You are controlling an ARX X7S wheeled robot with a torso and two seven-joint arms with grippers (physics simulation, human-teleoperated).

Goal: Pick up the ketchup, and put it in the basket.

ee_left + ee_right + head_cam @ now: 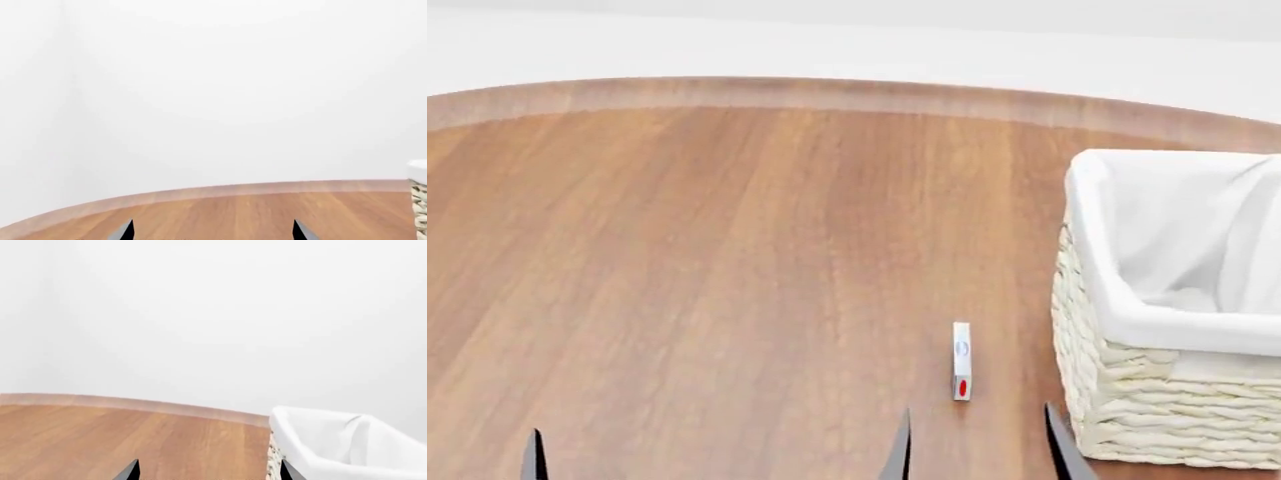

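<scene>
basket (1121, 400) beside right fingers (1065, 450), apart

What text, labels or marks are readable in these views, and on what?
No readable text in any view.
Small white box on the table: a red spot and a faint bluish mark, too small to read.
Basket: plain wicker and white liner, no label.
Ketchup bottle: not in view.
</scene>
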